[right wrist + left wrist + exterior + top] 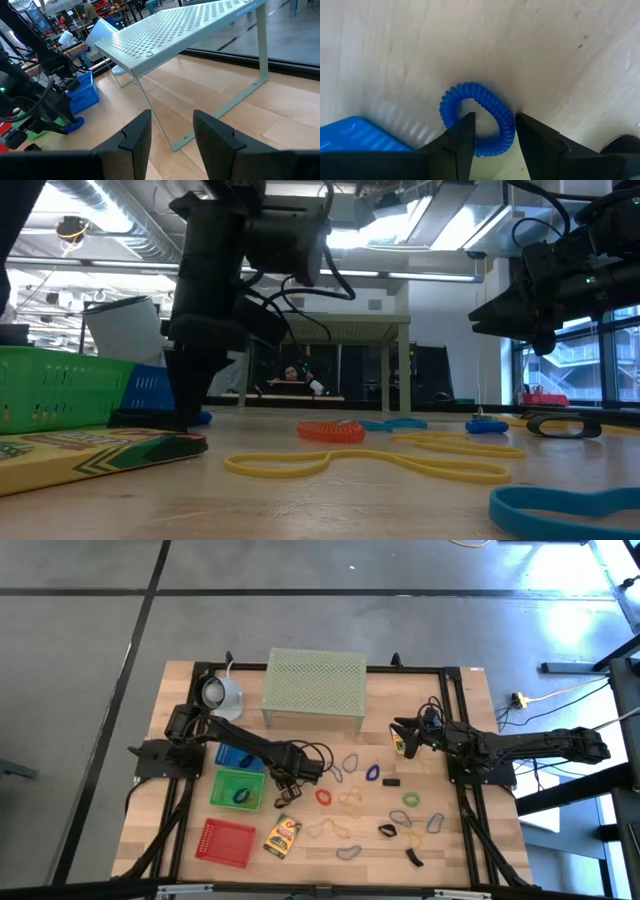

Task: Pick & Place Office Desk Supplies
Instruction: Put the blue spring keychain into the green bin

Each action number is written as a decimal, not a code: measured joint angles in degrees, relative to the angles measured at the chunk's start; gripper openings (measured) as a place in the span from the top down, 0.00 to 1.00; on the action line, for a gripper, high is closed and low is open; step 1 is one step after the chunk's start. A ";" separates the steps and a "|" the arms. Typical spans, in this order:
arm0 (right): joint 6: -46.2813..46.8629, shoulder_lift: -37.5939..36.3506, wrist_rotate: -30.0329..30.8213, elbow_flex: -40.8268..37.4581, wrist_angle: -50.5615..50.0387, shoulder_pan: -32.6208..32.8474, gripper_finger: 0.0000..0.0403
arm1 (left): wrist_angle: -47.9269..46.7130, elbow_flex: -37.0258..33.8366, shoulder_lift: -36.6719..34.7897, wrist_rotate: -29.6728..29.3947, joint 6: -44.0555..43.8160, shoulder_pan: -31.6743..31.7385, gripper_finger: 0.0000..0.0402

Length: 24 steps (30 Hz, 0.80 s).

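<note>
Blue coiled loop (477, 120), lying flat on the worktop (545, 60) beside the blue basket (360, 135), is straddled by the spread fingers (462, 137) of the left gripper (495, 132), which are best lowered fully and squeezed squarely across one strand, while the right gripper (172, 132) is held waiting, fingers parted and empty.

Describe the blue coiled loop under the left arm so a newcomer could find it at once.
Start at the blue basket left of the table's middle. Beside its corner lies the blue coiled loop, straddled by the left gripper's open fingers. Unlike the flat bands nearby, it is ribbed like a spring.
</note>
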 joint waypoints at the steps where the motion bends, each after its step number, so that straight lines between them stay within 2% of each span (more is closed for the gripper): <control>1: 0.00 0.00 0.00 0.00 -0.01 0.00 0.64 | 0.30 -0.05 0.02 -0.02 0.56 0.00 0.65; 6: 0.00 0.00 0.00 0.00 0.00 0.00 0.64 | 2.32 -0.16 0.00 -0.95 1.38 -0.02 0.71; 16: 0.00 0.02 0.00 0.02 0.00 0.00 0.64 | 4.38 -0.16 -0.31 -2.68 1.01 -0.13 0.97; 20: 0.00 0.00 0.01 0.00 -0.01 -0.01 0.64 | 5.92 -0.43 -2.00 -3.57 1.02 -0.14 0.97; 24: 0.00 0.00 0.00 0.00 0.00 -0.02 0.64 | 13.38 -0.55 -5.47 -7.40 1.26 0.07 0.95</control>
